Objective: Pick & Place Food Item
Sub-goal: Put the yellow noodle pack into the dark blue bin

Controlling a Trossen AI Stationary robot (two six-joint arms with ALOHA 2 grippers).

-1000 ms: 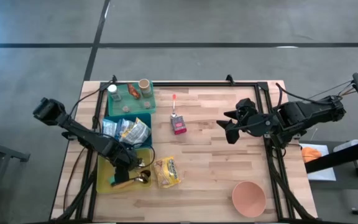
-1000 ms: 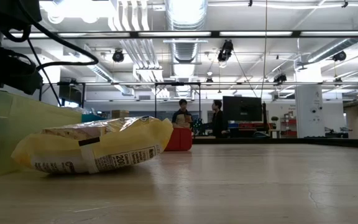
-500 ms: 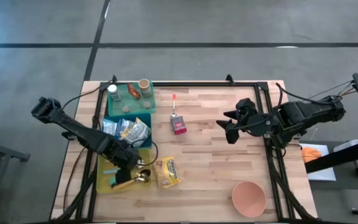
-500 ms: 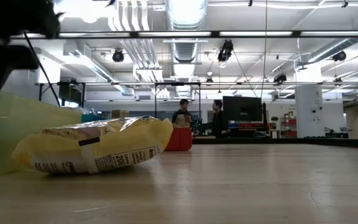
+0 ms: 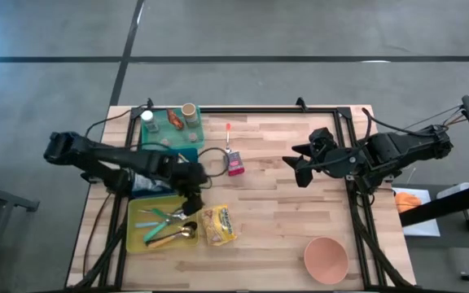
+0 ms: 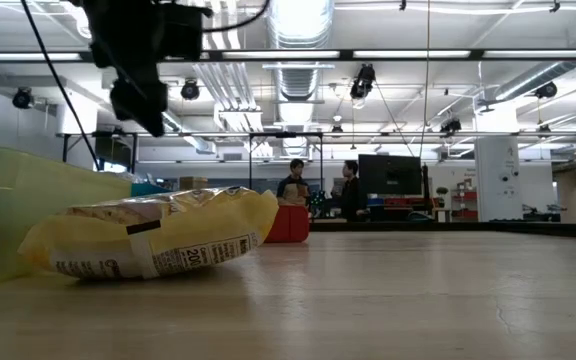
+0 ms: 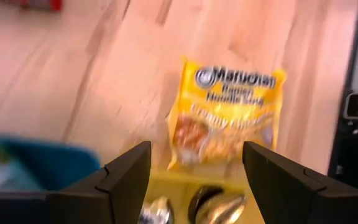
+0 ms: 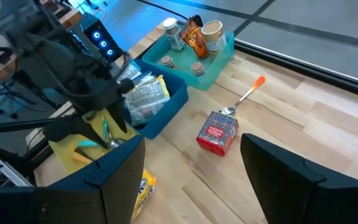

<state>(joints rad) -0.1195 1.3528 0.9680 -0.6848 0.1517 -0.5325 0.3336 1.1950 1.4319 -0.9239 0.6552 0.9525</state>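
My left gripper (image 5: pixel 192 198) hangs above the table (image 5: pixel 275 203) with its fingers (image 7: pixel 126 180) parted and nothing between them, poised over the edge of the yellow tray (image 5: pixel 137 236). The yellow noodle packet (image 5: pixel 218 225) lies flat on the wood just beside that tray, at about five o'clock from the gripper; in my left wrist view the packet (image 7: pixel 229 112) sits squarely beyond the open fingers, untouched. Spoons and other utensils (image 5: pixel 168 229) rest inside the tray. At twelve o'clock from the tray stands a blue bin (image 5: pixel 187 159) of wrapped packets, and beyond it a teal bin (image 5: pixel 169 140) with jars and a cup. A small red carton (image 5: pixel 234 165) and an orange-handled spoon (image 5: pixel 229 138) lie near the table's middle. My right gripper (image 5: pixel 297 168) waits at three o'clock, fingers (image 8: pixel 104 186) spread and empty, well apart from the packet. A pink bowl (image 5: pixel 326 259) sits toward five o'clock. Two people (image 6: pixel 320 190) stand far across the room.
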